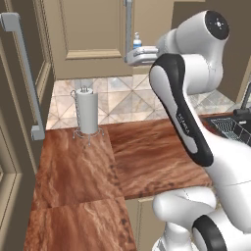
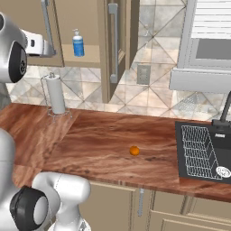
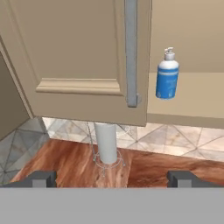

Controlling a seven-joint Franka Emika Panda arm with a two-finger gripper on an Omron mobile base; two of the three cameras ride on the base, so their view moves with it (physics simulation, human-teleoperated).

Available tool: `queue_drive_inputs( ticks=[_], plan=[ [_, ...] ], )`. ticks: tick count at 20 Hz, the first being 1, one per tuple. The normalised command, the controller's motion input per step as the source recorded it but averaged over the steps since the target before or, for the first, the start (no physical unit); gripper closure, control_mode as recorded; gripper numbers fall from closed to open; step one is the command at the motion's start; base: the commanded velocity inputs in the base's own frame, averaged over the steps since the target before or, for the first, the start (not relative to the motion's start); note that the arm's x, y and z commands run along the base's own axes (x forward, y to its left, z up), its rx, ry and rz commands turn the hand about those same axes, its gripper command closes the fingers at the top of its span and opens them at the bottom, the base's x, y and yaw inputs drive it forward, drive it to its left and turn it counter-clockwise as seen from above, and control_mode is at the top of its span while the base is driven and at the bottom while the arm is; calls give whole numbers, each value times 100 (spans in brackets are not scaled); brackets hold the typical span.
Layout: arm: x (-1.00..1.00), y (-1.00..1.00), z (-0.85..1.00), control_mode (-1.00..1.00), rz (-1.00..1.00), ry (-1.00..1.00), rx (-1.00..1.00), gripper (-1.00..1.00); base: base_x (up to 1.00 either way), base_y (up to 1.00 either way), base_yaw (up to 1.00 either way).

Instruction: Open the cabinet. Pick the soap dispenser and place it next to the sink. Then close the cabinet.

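The cabinet (image 2: 90, 31) stands half open: its right door (image 2: 115, 45) is swung out toward the room, edge-on in the right base view, while the left door (image 3: 83, 57) is shut, its long grey bar handle (image 3: 131, 52) hanging just left of the opening. With the left door still shut, the step in hand reads as the opening. The soap dispenser (image 3: 167, 76), a small blue bottle with a white pump top, stands upright on the cabinet's bottom shelf (image 3: 192, 98), near the front edge and just right of the closed door's edge. The gripper (image 3: 111, 178) is raised in front of the closed left door, well apart from the bottle, with its fingers (image 3: 41, 178) spread wide and nothing between them. Below, on the wooden counter (image 2: 103, 135), stand a white paper towel roll (image 2: 56, 94) on its wire stand and a small orange ball (image 2: 134, 150); the sink (image 2: 203, 153) lies far to the right with a wire rack inside. The next move probably calls for shifting the hand toward the left door and its bar handle, to open that door too
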Motion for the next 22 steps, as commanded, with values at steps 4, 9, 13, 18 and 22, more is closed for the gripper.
queue_drive_inputs(
  ticks=[4,9,13,18,22],
  plan=[
    [6,18,4,-100,-5,0,0,-100,0,0,0],
    [17,20,3,-100,-9,0,-2,-100,0,0,0],
    [18,0,0,-100,-13,0,-2,-100,0,0,0],
    [27,0,0,-100,-11,0,-1,-100,0,0,0],
    [45,-2,0,-100,-4,0,0,-100,0,0,0]
  ],
)
